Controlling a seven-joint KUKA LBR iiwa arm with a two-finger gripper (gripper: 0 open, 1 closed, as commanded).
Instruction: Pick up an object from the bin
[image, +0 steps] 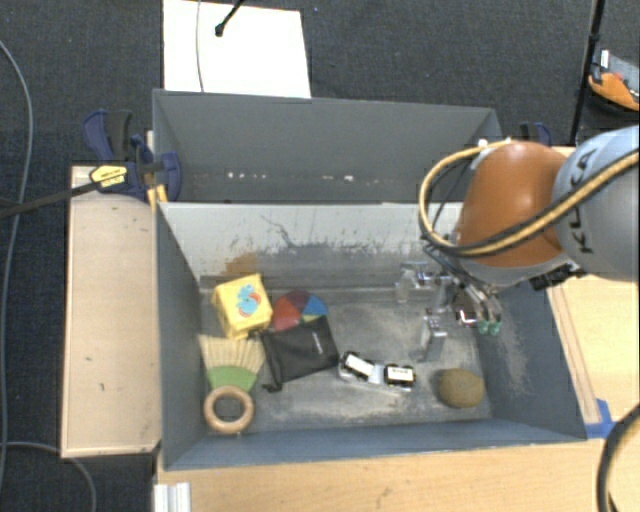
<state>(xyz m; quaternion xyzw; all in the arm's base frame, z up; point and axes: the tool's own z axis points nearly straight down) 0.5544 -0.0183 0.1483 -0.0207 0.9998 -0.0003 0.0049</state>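
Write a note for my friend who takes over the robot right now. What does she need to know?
Gripper: hangs low over the right part of the bin, carrying nothing that I can see.
Nearest things: a brown rounded lump just beside it toward the front wall, and a small black-and-white toy on the floor to the left of that.
The rest lies heaped at the left end: yellow block, black pouch, tan ring.
Done: nothing picked yet.
Left: close on one thing, probably the lump, and lift it out.
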